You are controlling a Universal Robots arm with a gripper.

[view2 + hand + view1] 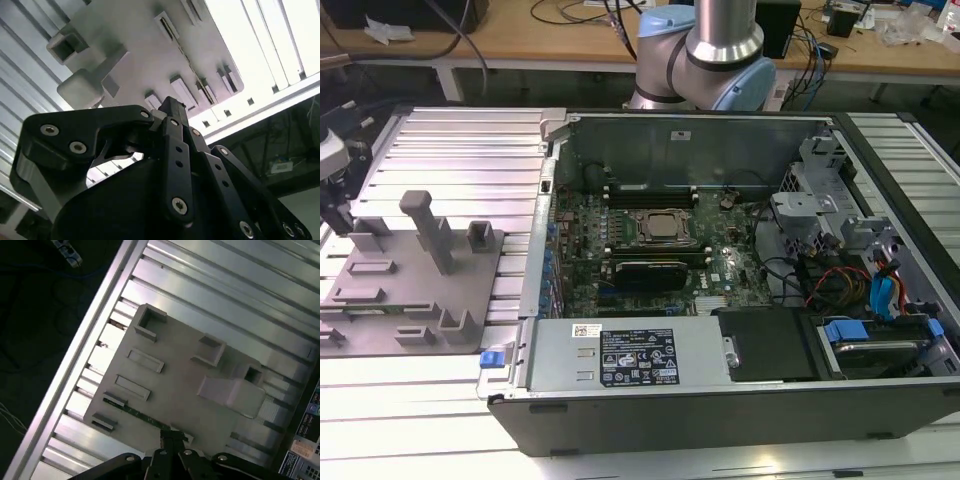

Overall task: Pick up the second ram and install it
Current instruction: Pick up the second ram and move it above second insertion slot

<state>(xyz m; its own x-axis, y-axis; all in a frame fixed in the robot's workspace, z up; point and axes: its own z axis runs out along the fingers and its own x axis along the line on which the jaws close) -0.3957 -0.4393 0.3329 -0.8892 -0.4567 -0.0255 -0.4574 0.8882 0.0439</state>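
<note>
The second ram (140, 414) sits as a thin green strip along the grey holder plate (175, 385) on the slatted desk (225, 285). The gripper (172, 436) hangs above one end of it. Its fingers look pressed together and empty, so descending like this could strike or chip the stick.

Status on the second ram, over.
Hand shut, empty, above gray fixture. Second ram on edge in fixture, untouched. Nothing between them.
</note>
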